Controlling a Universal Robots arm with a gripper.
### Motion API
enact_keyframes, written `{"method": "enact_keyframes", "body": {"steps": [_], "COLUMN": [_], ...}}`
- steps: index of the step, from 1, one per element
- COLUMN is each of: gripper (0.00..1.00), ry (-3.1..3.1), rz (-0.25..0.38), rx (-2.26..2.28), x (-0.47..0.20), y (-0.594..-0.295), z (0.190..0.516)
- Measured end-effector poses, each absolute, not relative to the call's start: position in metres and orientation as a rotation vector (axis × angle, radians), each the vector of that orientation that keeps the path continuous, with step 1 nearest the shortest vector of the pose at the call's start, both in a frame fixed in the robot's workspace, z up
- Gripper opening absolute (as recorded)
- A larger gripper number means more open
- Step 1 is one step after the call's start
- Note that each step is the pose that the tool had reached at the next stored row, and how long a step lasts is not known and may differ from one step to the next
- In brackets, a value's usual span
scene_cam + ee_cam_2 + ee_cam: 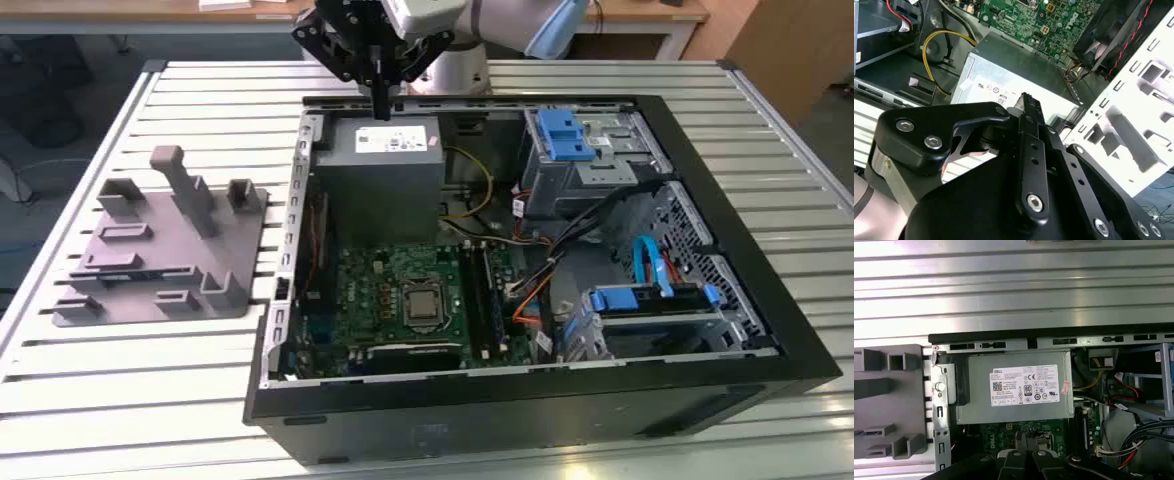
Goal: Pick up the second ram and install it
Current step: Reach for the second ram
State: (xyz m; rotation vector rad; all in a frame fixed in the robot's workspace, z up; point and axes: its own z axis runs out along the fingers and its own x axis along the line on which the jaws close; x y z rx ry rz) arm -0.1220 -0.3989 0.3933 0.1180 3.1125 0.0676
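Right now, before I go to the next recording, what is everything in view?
table: one, silver, slatted, under everything
case: one, black, open, on the table
holder: one, grey, with upright pegs, on the table at the exterior view's left of the case
power supply: one, grey with a pale label, inside the case
motherboard: one, green, inside the case
caddies: two, blue, inside the case on the exterior view's right
cables: several, yellow, black, red and orange, inside the case
arm: one, pale grey, behind the case
gripper: one, black, shut, above the power supply
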Motion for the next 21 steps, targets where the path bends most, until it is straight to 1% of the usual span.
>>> {"method": "enact_keyframes", "body": {"steps": [9, 21], "gripper": [0.1, 0.1], "ry": [3.112, 3.111], "rz": [0.068, 0.068], "rx": [0.118, 0.118], "x": [-0.127, -0.18], "y": [-0.399, -0.399], "z": [0.393, 0.392]}}
